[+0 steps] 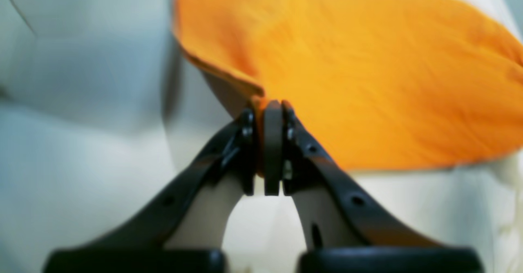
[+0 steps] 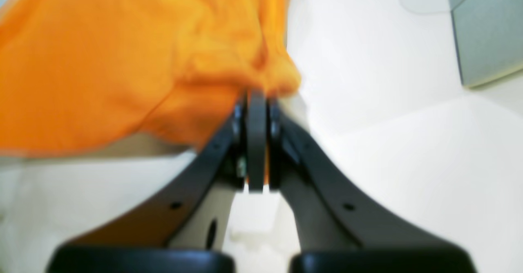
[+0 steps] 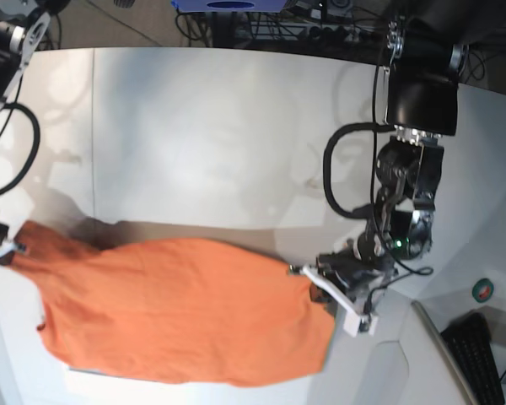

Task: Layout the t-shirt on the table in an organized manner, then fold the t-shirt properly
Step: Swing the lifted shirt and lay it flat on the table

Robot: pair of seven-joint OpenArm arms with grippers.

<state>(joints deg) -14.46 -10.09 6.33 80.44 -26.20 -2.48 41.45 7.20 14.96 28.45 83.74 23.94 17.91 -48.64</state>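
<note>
The orange t-shirt (image 3: 177, 312) stretches wide across the near part of the white table (image 3: 219, 126), held at both ends and casting a shadow behind it. In the base view my left gripper (image 3: 308, 274) pinches its right end and my right gripper (image 3: 8, 249) its left end. The left wrist view shows the left gripper (image 1: 271, 105) shut on a corner of the t-shirt (image 1: 367, 81), with the cloth spreading up and right. In the right wrist view the right gripper (image 2: 256, 97) is shut on bunched t-shirt (image 2: 122, 60) fabric. Neckline and tag are hidden.
A black keyboard (image 3: 481, 354) and a small round green-and-red object (image 3: 483, 291) lie at the right. Cables and a blue object (image 3: 228, 5) sit beyond the table's far edge. A grey panel (image 2: 486, 27) shows in the right wrist view's upper right corner.
</note>
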